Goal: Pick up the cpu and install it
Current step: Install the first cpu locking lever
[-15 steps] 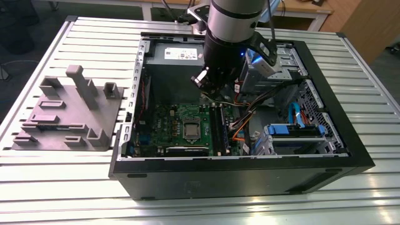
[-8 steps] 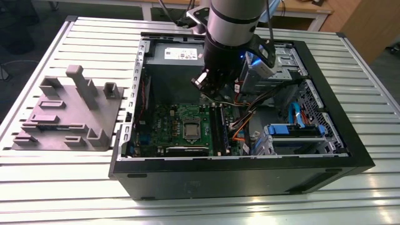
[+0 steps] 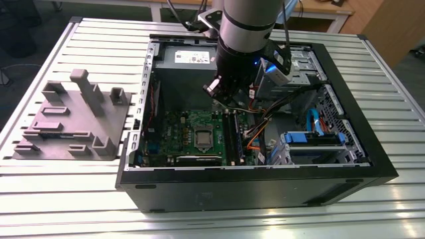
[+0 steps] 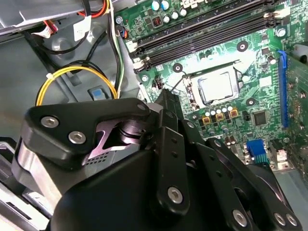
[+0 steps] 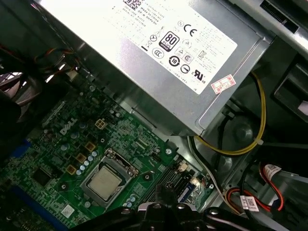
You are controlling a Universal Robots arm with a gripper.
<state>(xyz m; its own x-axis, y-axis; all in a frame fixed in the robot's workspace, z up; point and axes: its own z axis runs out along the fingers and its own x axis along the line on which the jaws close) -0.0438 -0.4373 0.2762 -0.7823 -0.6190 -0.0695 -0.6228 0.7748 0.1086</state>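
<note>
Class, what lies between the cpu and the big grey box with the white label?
In the first wrist view: the edge of the socket frame, then a stretch of green circuit board with small components, between cpu and grey box.

A bench (image 3: 59, 199) of silvery ribbed aluminium slats runs across the exterior view, and light throws bright white glare (image 3: 279, 215) along its near slats. Beyond its far edge stands a wooden-topped table (image 3: 317, 9) on pale legs, with a brown wooden cabinet panel (image 3: 388, 27) at the exterior view's far right. Dark grey floor (image 3: 17, 84) shows past the bench at the exterior view's left, dim and in shadow.
</note>
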